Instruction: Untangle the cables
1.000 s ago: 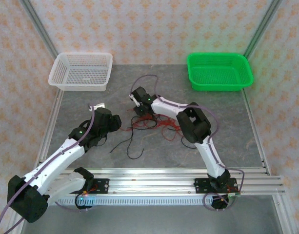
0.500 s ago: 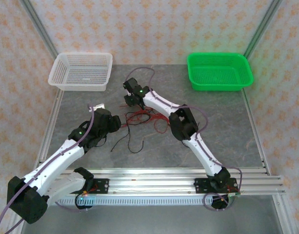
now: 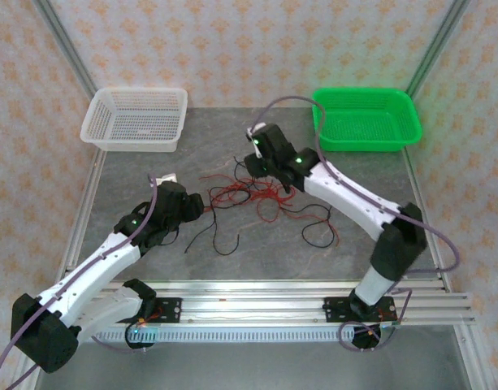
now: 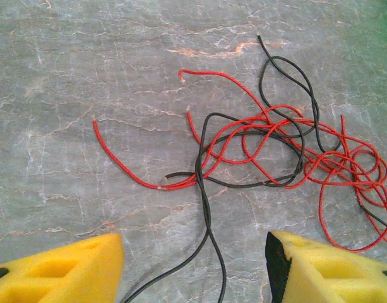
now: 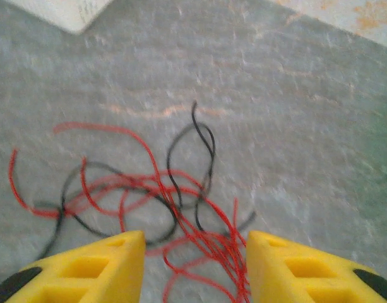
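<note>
Reaching low from its near-left base, the left arm stretches toward the table's middle. The left gripper sits at the near-left edge of the cables, jaws apart, with a black strand lying between its yellow fingers. The right arm rises from the near-right base, bends at the elbow and stretches to the tangle's far side. The right gripper tilts down over it, jaws apart, with red strands showing between them. Beyond stand a white basket and a green basket.
</note>
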You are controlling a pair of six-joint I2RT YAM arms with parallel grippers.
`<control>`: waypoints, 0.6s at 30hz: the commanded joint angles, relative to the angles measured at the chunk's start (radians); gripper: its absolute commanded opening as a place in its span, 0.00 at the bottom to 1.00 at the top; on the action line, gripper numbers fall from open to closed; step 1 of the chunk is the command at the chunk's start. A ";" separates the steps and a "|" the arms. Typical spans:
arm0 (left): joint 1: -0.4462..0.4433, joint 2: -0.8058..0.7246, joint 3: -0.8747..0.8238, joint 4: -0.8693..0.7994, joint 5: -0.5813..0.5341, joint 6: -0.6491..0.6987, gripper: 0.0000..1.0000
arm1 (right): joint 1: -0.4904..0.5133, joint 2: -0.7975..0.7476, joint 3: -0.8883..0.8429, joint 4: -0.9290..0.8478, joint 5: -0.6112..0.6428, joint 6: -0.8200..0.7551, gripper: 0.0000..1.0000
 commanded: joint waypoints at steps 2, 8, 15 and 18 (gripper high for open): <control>-0.005 -0.020 0.041 0.023 0.010 0.024 0.63 | -0.004 0.019 -0.156 -0.046 0.061 -0.107 0.47; -0.005 0.003 0.040 0.046 0.037 0.034 0.63 | -0.004 0.105 -0.187 -0.021 0.116 -0.149 0.47; -0.005 -0.008 0.017 0.055 0.042 0.024 0.63 | -0.014 0.238 -0.139 -0.009 0.146 -0.184 0.48; -0.005 -0.014 0.017 0.046 0.032 0.026 0.63 | -0.019 0.272 -0.137 0.005 0.149 -0.192 0.47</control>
